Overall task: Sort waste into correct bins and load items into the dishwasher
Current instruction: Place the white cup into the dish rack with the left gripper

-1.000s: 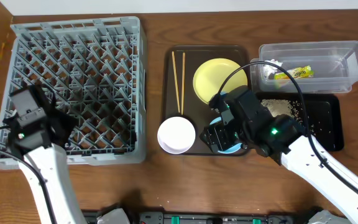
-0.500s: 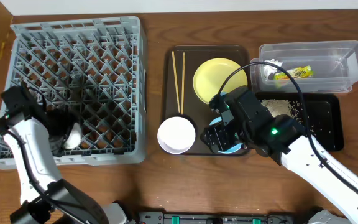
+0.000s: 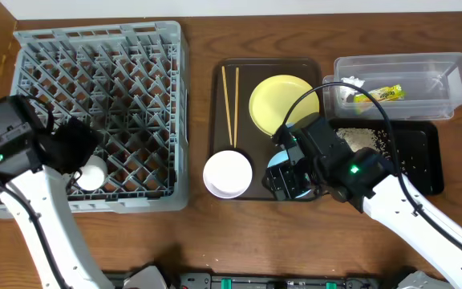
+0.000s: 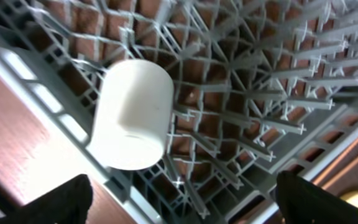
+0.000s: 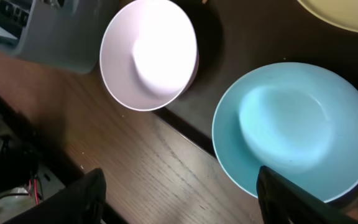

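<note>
Nearest the robot, the left gripper [image 4: 182, 205] hangs over the near left corner of the grey dish rack [image 3: 103, 88], its dark fingers [image 4: 48, 202] spread wide and holding nothing. Just beyond the fingertips, a small white cup [image 4: 132, 115] lies on its side among the rack's pegs, close to the rack's outer wall and free of the gripper. To the right, the right gripper [image 5: 188, 202] hovers above the near edge of the dark brown serving tray [image 3: 223, 80], its fingers [image 5: 73, 199] also wide apart and empty. Under it a light blue bowl [image 5: 291, 127] sits upright on the tray, partly hidden by the arm in the overhead view. Just left of that bowl a white bowl [image 3: 228, 173] stands upright, hanging over the tray's near edge above the wooden table [image 3: 215, 233]; the two bowls are close, but their rims do not touch. Farther back on the tray, a pair of wooden chopsticks [image 3: 231, 104] lies side by side, pointing away from the robot, with a round yellow plate [image 3: 279, 100] to their right. Right of the serving tray, a shallow black tray [image 3: 419, 152] holds whitish crumbs [image 3: 363, 138] at its left end. Farthest back, a clear plastic tub [image 3: 439, 72] contains a crumpled white tissue [image 3: 347, 87] and a green-yellow snack wrapper [image 3: 379, 94].
</note>
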### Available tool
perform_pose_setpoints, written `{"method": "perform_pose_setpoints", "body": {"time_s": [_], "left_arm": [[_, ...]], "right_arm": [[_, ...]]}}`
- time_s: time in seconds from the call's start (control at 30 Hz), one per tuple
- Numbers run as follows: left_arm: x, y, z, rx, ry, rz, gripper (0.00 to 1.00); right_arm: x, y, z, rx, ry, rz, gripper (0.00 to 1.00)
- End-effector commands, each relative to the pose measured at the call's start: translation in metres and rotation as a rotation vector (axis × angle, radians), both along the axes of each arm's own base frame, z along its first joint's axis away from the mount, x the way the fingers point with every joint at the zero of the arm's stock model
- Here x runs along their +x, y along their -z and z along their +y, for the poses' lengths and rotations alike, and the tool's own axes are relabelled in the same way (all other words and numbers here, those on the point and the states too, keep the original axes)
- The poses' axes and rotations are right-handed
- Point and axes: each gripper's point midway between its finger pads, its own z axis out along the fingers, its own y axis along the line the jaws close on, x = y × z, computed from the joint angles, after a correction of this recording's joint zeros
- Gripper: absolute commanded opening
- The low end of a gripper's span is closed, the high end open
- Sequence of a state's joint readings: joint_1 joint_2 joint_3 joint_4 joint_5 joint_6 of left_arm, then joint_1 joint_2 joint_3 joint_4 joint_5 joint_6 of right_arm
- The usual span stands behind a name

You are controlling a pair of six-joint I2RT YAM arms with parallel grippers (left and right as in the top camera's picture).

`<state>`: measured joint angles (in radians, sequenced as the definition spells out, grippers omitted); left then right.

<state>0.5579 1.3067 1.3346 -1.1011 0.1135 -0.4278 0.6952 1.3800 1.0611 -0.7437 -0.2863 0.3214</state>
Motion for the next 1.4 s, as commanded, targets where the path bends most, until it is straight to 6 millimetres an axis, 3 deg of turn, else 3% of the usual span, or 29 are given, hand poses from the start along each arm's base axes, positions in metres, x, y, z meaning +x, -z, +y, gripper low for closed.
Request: {"method": "perform_pose_setpoints", "body": {"time_s": [0.0, 0.07, 0.23, 0.37, 0.53, 0.7, 0.83, 0.97, 1.07, 1.23, 1.37], "left_arm": [[-0.008, 0.002, 0.006, 0.043, -0.013, 0.056, 0.86], [-0.007, 0.013, 0.001, 0.014, 0.005, 0.085, 0.66], [0.013, 0.038, -0.011, -0.041, 0.066, 0.127, 0.43], [0.023, 0.059, -0.009, -0.061, 0.087, 0.179, 0.41], [0.019, 0.085, 0.004, -0.05, 0.053, 0.287, 0.41], [0.007, 0.085, 0.025, 0.007, -0.032, 0.328, 0.44], [0.005, 0.084, 0.023, -0.014, -0.039, 0.321, 0.5], [0.007, 0.074, 0.011, -0.059, -0.005, 0.277, 0.57], [0.014, 0.054, -0.009, -0.094, 0.098, 0.183, 0.59], [0.024, 0.007, -0.057, -0.027, 0.342, 0.014, 0.65], [0.019, -0.034, -0.119, 0.091, 0.63, -0.118, 0.71]], "right_arm": [[0.008, -0.006, 0.001, 0.013, 0.009, -0.027, 0.76], [0.011, -0.009, 0.004, 0.028, 0.009, -0.044, 0.75], [0.016, -0.013, 0.008, 0.049, 0.012, -0.066, 0.76], [0.013, -0.012, 0.009, 0.052, 0.004, -0.053, 0.75], [0.011, -0.011, 0.007, 0.048, 0.009, -0.039, 0.74], [0.011, -0.011, 0.008, 0.049, 0.009, -0.04, 0.74], [0.011, -0.011, 0.008, 0.049, 0.009, -0.04, 0.74], [0.011, -0.011, 0.007, 0.048, 0.009, -0.041, 0.75], [0.014, -0.014, 0.01, 0.061, 0.009, -0.056, 0.75], [0.025, -0.025, 0.015, 0.076, 0.018, -0.085, 0.63], [0.061, -0.044, 0.024, 0.056, 0.051, -0.12, 0.62]]}}
